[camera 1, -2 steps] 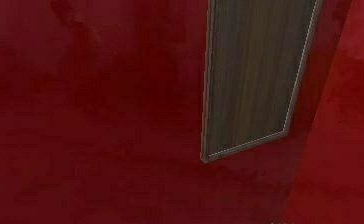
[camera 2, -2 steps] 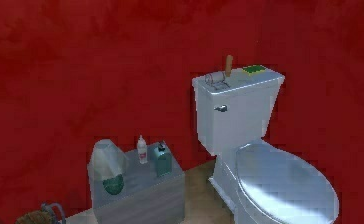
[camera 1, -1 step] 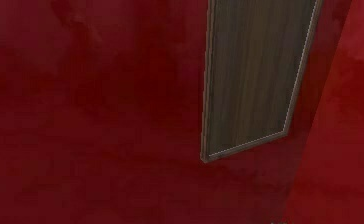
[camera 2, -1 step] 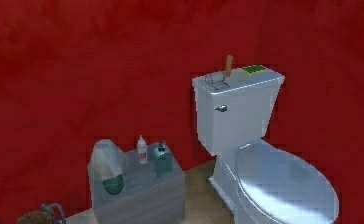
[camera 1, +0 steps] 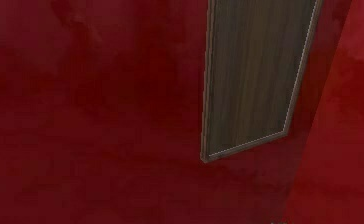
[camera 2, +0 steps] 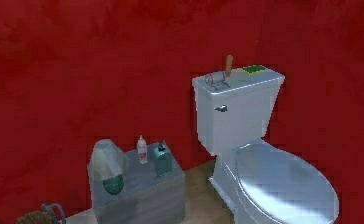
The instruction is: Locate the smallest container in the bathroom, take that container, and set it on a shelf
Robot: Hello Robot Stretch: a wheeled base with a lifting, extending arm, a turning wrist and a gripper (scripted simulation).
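In the arm side view a low grey stand (camera 2: 160, 192) sits against the red wall, left of the toilet. Three containers stand on its top. The biggest is a pale translucent jug (camera 2: 108, 168) with a dark green patch on its front. Beside it rises a slim white bottle (camera 2: 142, 151) with a red label. A small teal bottle (camera 2: 162, 155) stands at the right end.
A white toilet (camera 2: 280, 188) with its lid down fills the arm side view's lower right. Its tank (camera 2: 240, 105) carries a brown-handled thing (camera 2: 228, 70) and a green sponge (camera 2: 255, 70). A dark wooden panel (camera 1: 255, 75) hangs on the red wall (camera 1: 90, 110) ahead.
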